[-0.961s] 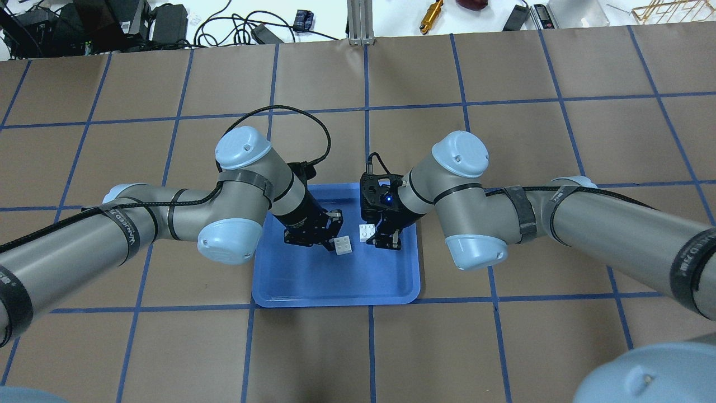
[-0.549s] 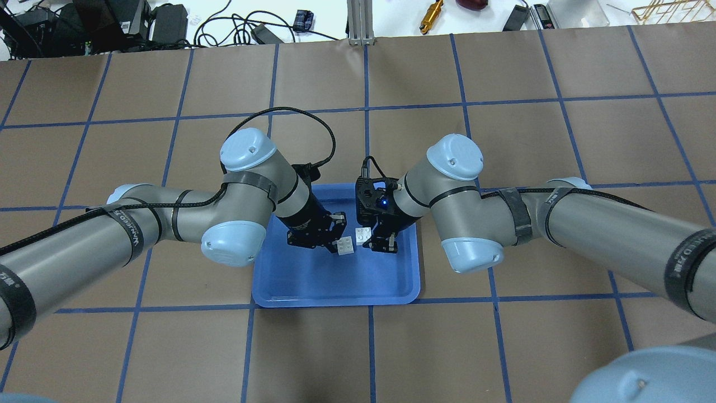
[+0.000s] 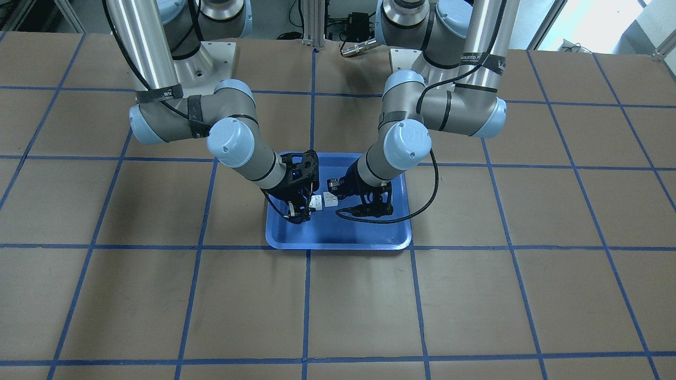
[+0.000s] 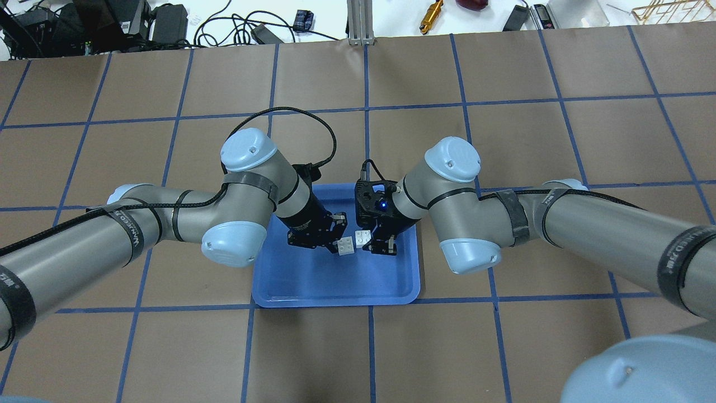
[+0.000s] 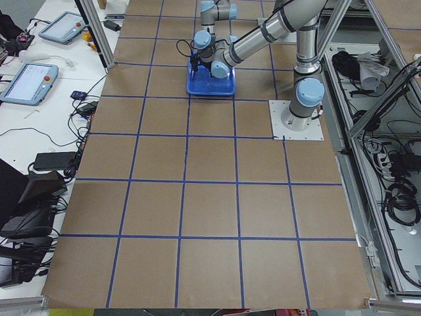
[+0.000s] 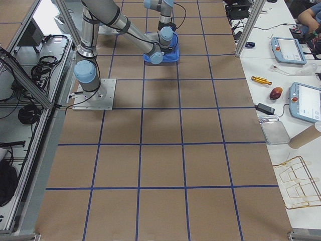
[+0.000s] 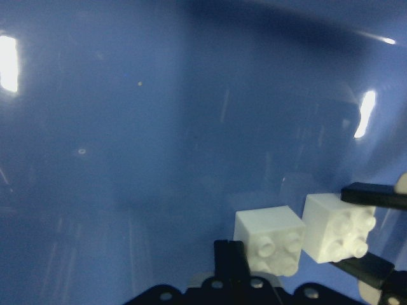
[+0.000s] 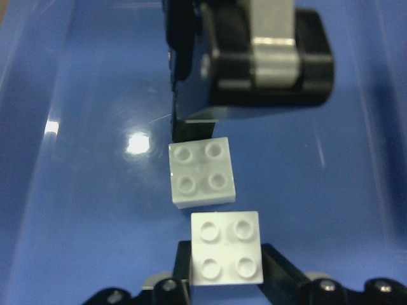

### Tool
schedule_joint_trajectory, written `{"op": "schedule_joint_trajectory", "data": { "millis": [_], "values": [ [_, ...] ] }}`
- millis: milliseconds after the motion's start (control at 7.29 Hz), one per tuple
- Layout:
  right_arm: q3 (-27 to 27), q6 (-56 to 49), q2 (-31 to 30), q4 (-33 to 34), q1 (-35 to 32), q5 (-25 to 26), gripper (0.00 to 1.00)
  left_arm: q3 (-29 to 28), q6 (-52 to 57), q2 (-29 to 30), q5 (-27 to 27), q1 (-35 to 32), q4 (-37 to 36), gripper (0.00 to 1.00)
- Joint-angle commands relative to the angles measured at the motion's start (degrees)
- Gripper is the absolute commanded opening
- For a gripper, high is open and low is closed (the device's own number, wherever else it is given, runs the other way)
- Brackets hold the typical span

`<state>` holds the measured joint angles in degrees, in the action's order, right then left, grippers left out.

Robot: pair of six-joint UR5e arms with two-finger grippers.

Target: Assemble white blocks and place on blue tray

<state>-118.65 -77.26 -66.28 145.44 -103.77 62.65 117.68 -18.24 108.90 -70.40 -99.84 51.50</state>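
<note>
The blue tray (image 4: 335, 280) lies in the middle of the table, and both grippers hover over its far half. My left gripper (image 4: 342, 242) is shut on nothing, its fingertips against a white four-stud block (image 4: 345, 245). My right gripper (image 4: 369, 239) is shut on a second white four-stud block (image 4: 363, 237). The two blocks sit side by side in the tray. The right wrist view shows a narrow gap between the right's block (image 8: 227, 255) and the block by the left. The left wrist view shows the block by the left beside the right's block (image 7: 337, 227).
The tray (image 3: 359, 232) holds nothing else. The table is brown paper with a blue tape grid. Cables, tools and black boxes lie beyond the far edge (image 4: 168, 25). Both elbows hang over the table on either side of the tray.
The right gripper has moved left and slightly toward me with its block. The left gripper has edged right. The gap between the two white blocks has narrowed.
</note>
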Motion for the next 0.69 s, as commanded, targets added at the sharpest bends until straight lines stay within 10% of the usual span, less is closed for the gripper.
{"op": "schedule_joint_trajectory", "data": {
  "millis": [0, 412, 549],
  "values": [
    [0.0, 0.0, 0.09, -0.07, -0.12, -0.16, 0.25, 0.09, 0.14, 0.0, -0.09, -0.01, 0.0, 0.0],
    [0.0, 0.09, 0.09, -0.07, -1.43, 0.02, 0.3, 0.0, -0.12, -0.09, 0.0, -0.01, 0.0, 0.0],
    [0.0, 0.0, 0.18, -0.07, -1.44, -0.07, 0.45, 0.0, -0.04, -0.09, -0.09, -0.01, -0.09, 0.0]
  ]
}}
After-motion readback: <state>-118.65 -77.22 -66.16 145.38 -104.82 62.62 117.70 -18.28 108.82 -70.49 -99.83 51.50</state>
